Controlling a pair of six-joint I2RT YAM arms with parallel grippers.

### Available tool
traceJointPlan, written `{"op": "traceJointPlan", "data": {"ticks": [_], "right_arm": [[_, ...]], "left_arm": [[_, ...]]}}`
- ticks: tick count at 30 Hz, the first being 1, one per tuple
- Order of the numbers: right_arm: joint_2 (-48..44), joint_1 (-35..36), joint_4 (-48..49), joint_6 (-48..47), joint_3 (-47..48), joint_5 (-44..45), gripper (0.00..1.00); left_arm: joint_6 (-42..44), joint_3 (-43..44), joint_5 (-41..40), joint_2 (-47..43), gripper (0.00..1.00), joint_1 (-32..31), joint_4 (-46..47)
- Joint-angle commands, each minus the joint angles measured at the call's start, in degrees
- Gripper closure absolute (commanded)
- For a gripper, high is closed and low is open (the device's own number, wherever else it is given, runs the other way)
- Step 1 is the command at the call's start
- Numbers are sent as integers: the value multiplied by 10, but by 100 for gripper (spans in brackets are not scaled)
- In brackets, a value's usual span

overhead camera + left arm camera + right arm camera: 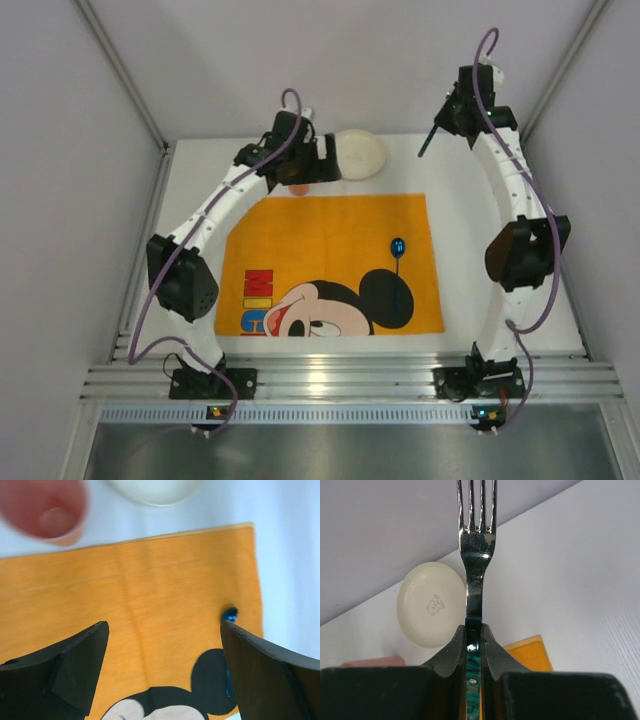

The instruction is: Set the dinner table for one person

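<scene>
The white dinner table [465, 235] carries an orange cartoon-mouse mat [320, 240]. A blue-handled spoon [398, 248] lies on the mat's right part, and its bowl shows in the left wrist view [230, 614]. A cream plate [360, 153] sits beyond the mat's far edge, with a pink cup [298, 187] to its left. My left gripper [318, 160] hangs open and empty above the mat's far edge [162, 645], next to the cup [47, 510]. My right gripper [458, 112] is raised at the far right, shut on a green-handled fork [479, 540], tines pointing away.
The enclosure's grey walls stand close on the left, right and far sides. A metal rail [340, 380] with the arm bases runs along the near edge. In the right wrist view the plate [432, 605] and the mat's corner [527, 652] lie below the fork.
</scene>
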Motion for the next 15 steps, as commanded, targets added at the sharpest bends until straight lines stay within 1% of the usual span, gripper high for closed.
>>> {"op": "traceJointPlan", "data": {"ticks": [1,4,5,7,9,10,12,15], "right_arm": [[-82,12,-24,28,-51,-34,100],[-132,31,-48,41,-124,-68,100],[-140,45,-70,43,-150,-75,100],[-161,64,-88,41,-175,-81,100],[-177,91,-97,40,-218,-82,100],[-195,99,-92,42,-247,-81,100],[-206,112,-92,48,-267,-83,100],[-212,118,-103,54,-269,-96,100]], "left_arm": [[35,74,-3,29,2,-81,26],[69,132,-16,67,3,-145,30],[79,157,-15,85,4,-173,25],[107,182,-58,102,4,-198,14],[133,204,-70,117,5,-227,8],[141,206,-80,120,5,-243,9],[159,205,-89,120,5,-256,13],[168,196,-103,124,5,-271,6]]}}
